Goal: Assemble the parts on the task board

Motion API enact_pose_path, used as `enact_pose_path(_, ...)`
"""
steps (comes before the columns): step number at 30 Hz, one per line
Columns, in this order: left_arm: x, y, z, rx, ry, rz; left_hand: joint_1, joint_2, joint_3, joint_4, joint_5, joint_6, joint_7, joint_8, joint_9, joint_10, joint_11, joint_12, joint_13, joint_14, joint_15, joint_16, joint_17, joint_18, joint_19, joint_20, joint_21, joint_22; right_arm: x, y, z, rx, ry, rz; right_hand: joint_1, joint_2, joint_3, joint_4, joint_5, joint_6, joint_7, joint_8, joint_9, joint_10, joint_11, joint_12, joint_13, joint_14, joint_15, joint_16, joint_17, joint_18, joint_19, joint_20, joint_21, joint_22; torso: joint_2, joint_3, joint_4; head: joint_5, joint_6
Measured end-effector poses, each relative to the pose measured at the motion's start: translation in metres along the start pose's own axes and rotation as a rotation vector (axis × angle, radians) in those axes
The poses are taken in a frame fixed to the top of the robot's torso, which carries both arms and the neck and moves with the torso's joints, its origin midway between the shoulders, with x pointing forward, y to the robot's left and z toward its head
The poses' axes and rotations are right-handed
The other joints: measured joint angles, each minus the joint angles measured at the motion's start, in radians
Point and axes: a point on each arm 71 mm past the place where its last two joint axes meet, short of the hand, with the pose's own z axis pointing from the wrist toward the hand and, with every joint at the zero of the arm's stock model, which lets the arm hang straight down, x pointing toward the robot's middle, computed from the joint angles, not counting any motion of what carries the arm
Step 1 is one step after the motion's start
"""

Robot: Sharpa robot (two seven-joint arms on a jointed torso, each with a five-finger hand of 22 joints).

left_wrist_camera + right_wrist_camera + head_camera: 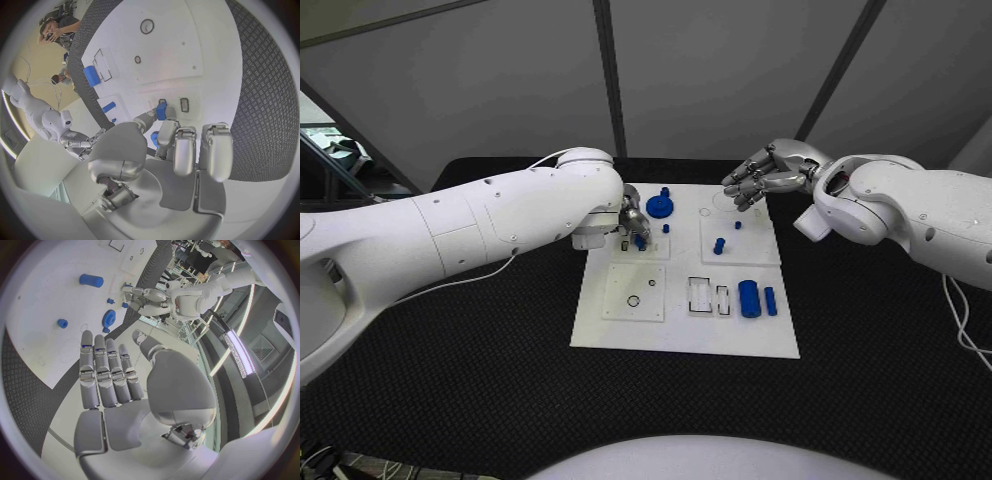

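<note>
We see our left hand point(630, 228) pinching a small blue plastic peg point(161, 111) at the white task board point(646, 335), while our right hand point(759, 180) hovers empty, fingers loosely apart, at upper right.

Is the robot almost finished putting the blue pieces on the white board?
Not yet, it seems. Some small blue pegs already stand upright in the task board, and a blue gear sits at its far edge. The left hand is pinching a small blue part down at the board. The big blue cylinder lies loose. The right hand hovers, holding nothing.
</note>
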Motion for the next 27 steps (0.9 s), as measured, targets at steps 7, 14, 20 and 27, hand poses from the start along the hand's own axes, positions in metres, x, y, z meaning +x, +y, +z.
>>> enact_pose_path(7, 0.0005, -0.0006, -0.0001, 0.002, 0.003, 0.001, 0.000, 0.000, 0.003, 0.003, 0.000, 0.001, 0.001, 0.000, 0.000, 0.000, 0.000, 0.000, 0.000, 0.000, 0.000, 0.000, 0.000, 0.000, 0.000, 0.000, 0.000, 0.000, 0.0002, 0.0002, 0.0000, 0.000, 0.001, 0.000, 0.000, 0.000, 0.000, 0.000, 0.000, 0.000, 0.000, 0.000, 0.000, 0.000, 0.000, 0.000, 0.000, 0.000, 0.000, 0.000, 0.000, 0.000, 0.000, 0.000, 0.000, 0.000, 0.000, 0.0002, -0.0001, -0.003, 0.000)
enact_pose_path(14, 0.0031, -0.0009, 0.0006, 0.003, 0.013, 0.005, 0.000, 0.000, 0.003, 0.003, -0.001, 0.001, 0.001, -0.003, 0.000, 0.000, 0.001, 0.000, 0.000, 0.000, 0.000, 0.000, 0.000, 0.000, 0.000, 0.000, 0.000, 0.000, 0.0005, 0.0004, 0.0004, -0.001, 0.002, 0.000, 0.000, 0.000, 0.000, 0.000, 0.000, 0.000, 0.000, 0.000, 0.000, 0.000, 0.000, 0.000, 0.000, 0.000, 0.000, 0.000, 0.000, 0.000, 0.000, 0.000, 0.000, 0.000, 0.000, -0.0002, -0.0001, -0.004, -0.003)
enact_pose_path(20, 0.0030, -0.0011, 0.0004, 0.003, 0.014, 0.006, 0.000, 0.000, 0.003, 0.003, -0.001, 0.001, 0.001, 0.002, 0.001, 0.000, 0.001, 0.000, 0.000, 0.000, 0.000, 0.000, 0.000, 0.000, 0.000, 0.000, 0.000, 0.000, 0.0008, 0.0006, 0.0008, -0.001, 0.003, 0.000, 0.000, 0.000, 0.000, 0.000, 0.000, 0.000, 0.000, 0.000, 0.000, 0.000, 0.000, 0.000, 0.000, 0.000, 0.000, 0.000, 0.000, 0.000, 0.000, 0.000, 0.000, 0.000, 0.000, -0.0004, -0.0002, -0.004, -0.004)
enact_pose_path(27, 0.0028, -0.0010, 0.0004, 0.003, 0.017, 0.009, 0.000, 0.000, 0.003, 0.003, -0.002, 0.001, 0.001, 0.002, 0.001, 0.000, 0.001, 0.000, 0.000, 0.000, 0.000, 0.000, 0.000, 0.000, 0.000, 0.000, 0.000, 0.000, 0.0013, 0.0009, 0.0013, -0.002, 0.005, 0.000, 0.000, 0.000, 0.000, 0.000, 0.000, 0.000, 0.000, 0.000, 0.000, 0.000, 0.000, 0.000, 0.000, 0.000, 0.000, 0.000, 0.000, 0.000, 0.000, 0.000, 0.000, 0.000, 0.000, -0.0002, -0.0001, -0.003, -0.004)
